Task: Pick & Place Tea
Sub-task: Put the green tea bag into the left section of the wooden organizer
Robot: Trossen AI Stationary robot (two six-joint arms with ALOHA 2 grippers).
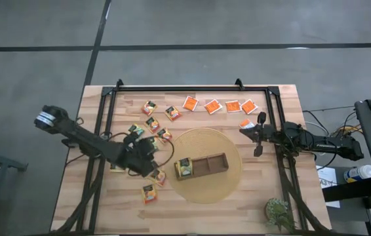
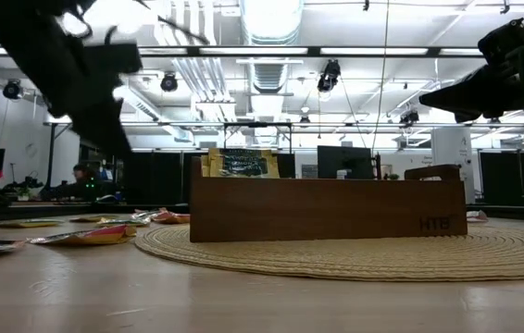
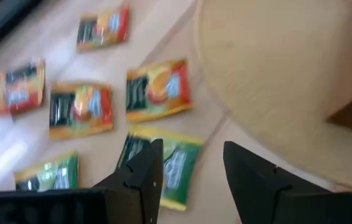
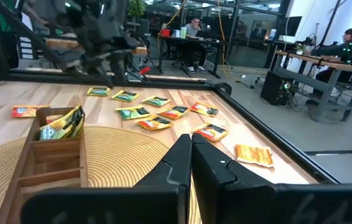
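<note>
Small tea sachets lie flat on the wooden table: bright orange ones (image 1: 213,105) in a row at the far side, and yellow-orange (image 1: 153,123) and green-and-yellow ones (image 3: 163,165) to the left of a round woven mat (image 1: 228,147). A brown wooden tray (image 1: 210,164) stands on the mat with sachets upright in its left compartment (image 1: 184,167). My left gripper (image 3: 191,180) hovers open above the sachets beside the mat's left edge, nothing between its fingers. My right gripper (image 4: 191,163) waits shut at the table's right side, above the mat's edge.
A black metal frame (image 1: 192,87) runs along the table's edges. A small potted plant (image 1: 278,211) stands at the near right corner. Two more sachets (image 1: 149,193) lie near the mat's near left side. Beyond the table, desks and seated people show.
</note>
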